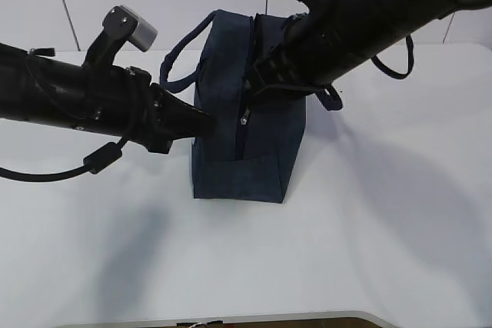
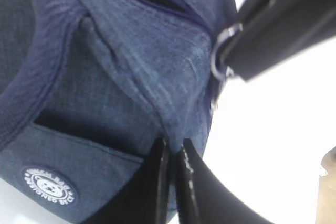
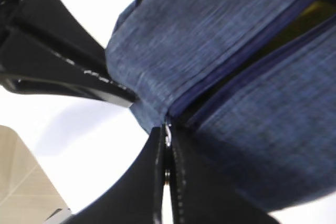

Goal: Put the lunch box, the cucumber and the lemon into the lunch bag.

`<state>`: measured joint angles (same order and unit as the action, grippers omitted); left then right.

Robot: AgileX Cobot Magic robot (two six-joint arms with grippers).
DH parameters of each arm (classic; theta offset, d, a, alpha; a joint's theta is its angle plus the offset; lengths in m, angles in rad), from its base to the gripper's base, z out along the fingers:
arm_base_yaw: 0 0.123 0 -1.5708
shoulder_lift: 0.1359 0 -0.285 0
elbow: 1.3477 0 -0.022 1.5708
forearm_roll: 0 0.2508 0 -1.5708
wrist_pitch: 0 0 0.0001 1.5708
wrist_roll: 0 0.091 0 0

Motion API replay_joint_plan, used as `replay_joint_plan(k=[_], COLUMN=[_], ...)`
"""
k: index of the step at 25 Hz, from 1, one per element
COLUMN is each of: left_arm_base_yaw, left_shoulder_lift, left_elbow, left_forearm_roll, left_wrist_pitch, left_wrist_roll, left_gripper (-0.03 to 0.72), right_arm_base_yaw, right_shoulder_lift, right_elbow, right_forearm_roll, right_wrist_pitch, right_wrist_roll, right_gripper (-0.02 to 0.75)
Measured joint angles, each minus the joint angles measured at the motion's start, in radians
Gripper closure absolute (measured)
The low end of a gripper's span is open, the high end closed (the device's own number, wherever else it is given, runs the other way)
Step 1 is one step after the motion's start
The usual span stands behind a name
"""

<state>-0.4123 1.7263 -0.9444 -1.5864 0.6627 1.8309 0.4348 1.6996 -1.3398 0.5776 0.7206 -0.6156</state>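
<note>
I see the lunch bag standing on the white table, between my two arms. My left gripper is pressed together, pinching a fold of the bag's fabric at its end. My right gripper is clamped on the silver zipper pull, where the partly open zipper begins.

left tool pinches lunch bag fabric

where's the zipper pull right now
In the right wrist view, the zipper pull sits pinched in the right gripper at the lunch bag's zipper end.
</note>
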Motion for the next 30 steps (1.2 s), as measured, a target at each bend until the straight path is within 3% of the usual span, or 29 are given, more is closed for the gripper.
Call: replay_joint_plan(k=[16,30], left_arm_base_yaw=[0.0,0.0], left_shoulder_lift=[0.0,0.0], left_elbow=[0.0,0.0], left_forearm_roll=[0.0,0.0], left_wrist_pitch=[-0.002,-0.004], left_wrist_roll=[0.0,0.0], left_gripper=[0.704,0.704], right_arm_base_yaw=[-0.004,-0.101], right_shoulder_lift=[0.051,0.068], right_elbow=[-0.158,-0.203], right_forearm_roll=[-0.068,-0.02], right_wrist_pitch=[0.013,0.019], right_wrist_roll=[0.128,0.258], right_gripper=[0.733,0.733])
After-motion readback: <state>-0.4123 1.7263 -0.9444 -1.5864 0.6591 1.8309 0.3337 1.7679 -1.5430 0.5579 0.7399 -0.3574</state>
